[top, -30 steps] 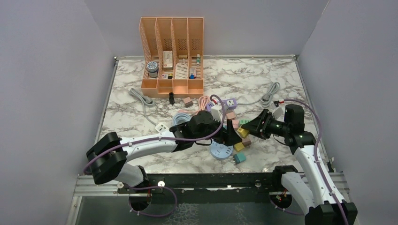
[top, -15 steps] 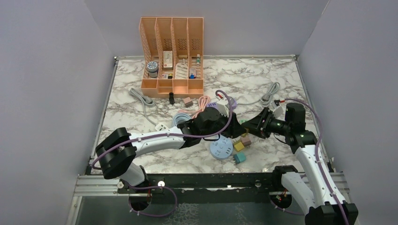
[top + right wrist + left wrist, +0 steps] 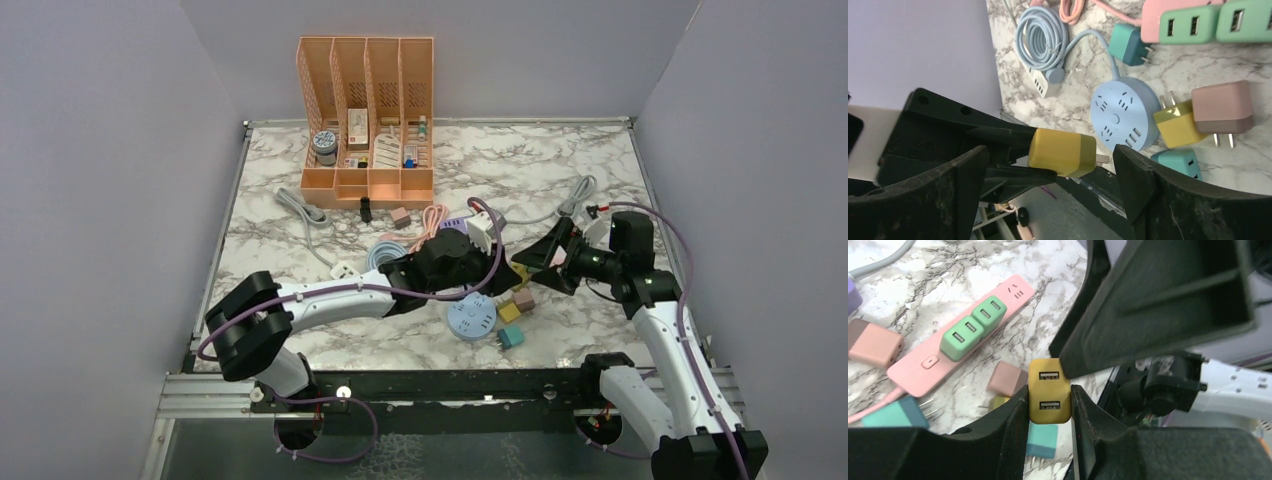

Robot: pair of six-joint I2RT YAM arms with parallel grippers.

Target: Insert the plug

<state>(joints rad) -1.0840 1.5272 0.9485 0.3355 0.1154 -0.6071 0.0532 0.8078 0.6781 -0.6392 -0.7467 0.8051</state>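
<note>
My left gripper [image 3: 1048,390] is shut on a yellow plug [image 3: 1049,410], a two-port USB charger held by its sides above the table. In the right wrist view the same yellow plug [image 3: 1068,150] hangs prongs to the right between the wide-open fingers of my right gripper [image 3: 1052,152], touching neither. From above, both grippers meet mid-table around the plug [image 3: 520,271]. A pink power strip [image 3: 955,347] with two green plugs [image 3: 973,327] in it lies below. A round blue socket hub [image 3: 1120,112] sits nearby.
Loose plugs lie by the hub: yellow [image 3: 1175,127], pink-brown [image 3: 1223,107], teal [image 3: 1178,162]. A coiled blue cable [image 3: 1043,35] and grey cords [image 3: 300,210] lie further left. An orange desk organizer [image 3: 367,110] stands at the back.
My left gripper reached right and shut on the yellow plug. My right gripper, which held it, has opened wide and let go.
</note>
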